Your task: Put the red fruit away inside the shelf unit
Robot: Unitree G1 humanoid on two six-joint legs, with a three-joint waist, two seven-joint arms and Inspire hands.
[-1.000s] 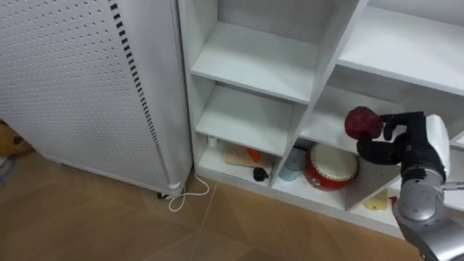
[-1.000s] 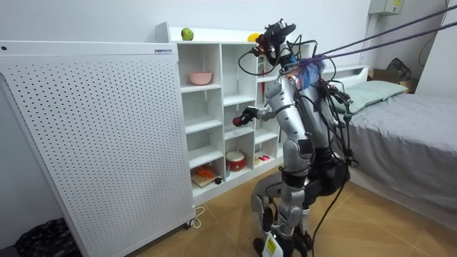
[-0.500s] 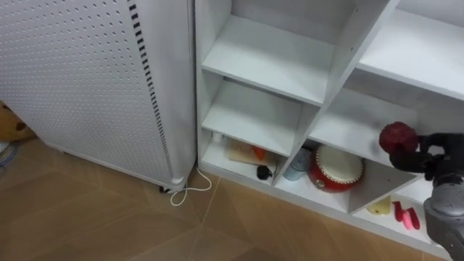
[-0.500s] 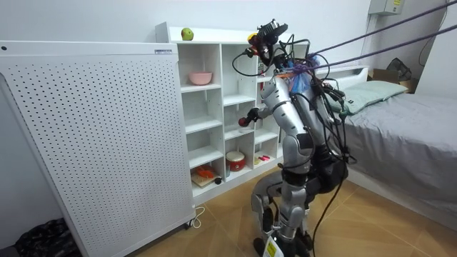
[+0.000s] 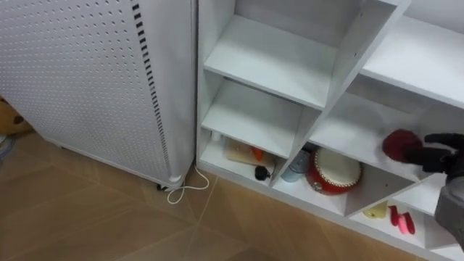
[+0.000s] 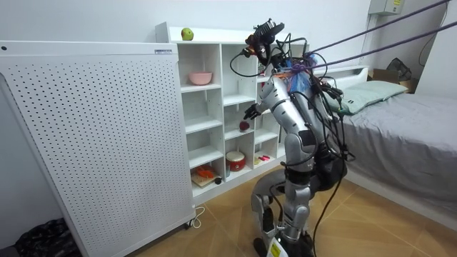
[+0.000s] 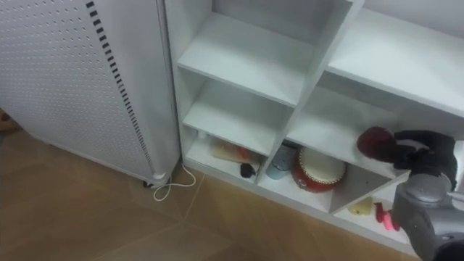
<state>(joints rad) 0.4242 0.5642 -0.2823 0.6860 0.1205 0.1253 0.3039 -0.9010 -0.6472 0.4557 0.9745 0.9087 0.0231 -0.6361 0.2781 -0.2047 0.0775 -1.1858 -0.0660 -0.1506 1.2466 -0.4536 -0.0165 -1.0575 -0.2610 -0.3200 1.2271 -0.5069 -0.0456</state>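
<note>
A dark red fruit (image 5: 399, 144) rests on the middle shelf (image 5: 348, 130) of the white closet (image 6: 214, 107)'s middle column. My right hand (image 5: 444, 153) reaches in from the right, its fingers only just starting to open, with the fingertips (image 7: 403, 140) at the fruit's right side. In the room view the fruit (image 6: 244, 126) lies on the shelf just below the hand (image 6: 250, 111). I stand facing the closet. A green apple (image 6: 187, 33) sits on the closet's top.
Bottom compartments hold a red round drum-like box (image 5: 333, 172), a blue cup (image 5: 293, 167), a board with an orange item (image 5: 243, 154), and yellow (image 5: 375, 211) and red (image 5: 401, 220) pieces. A perforated white panel (image 5: 80, 80) stands left; a bed (image 6: 400, 135) lies behind me.
My right hand has carried the red fruit deeper into the middle compartment and down onto the shelf, and its fingers have loosened from it. The view has shifted slightly.
</note>
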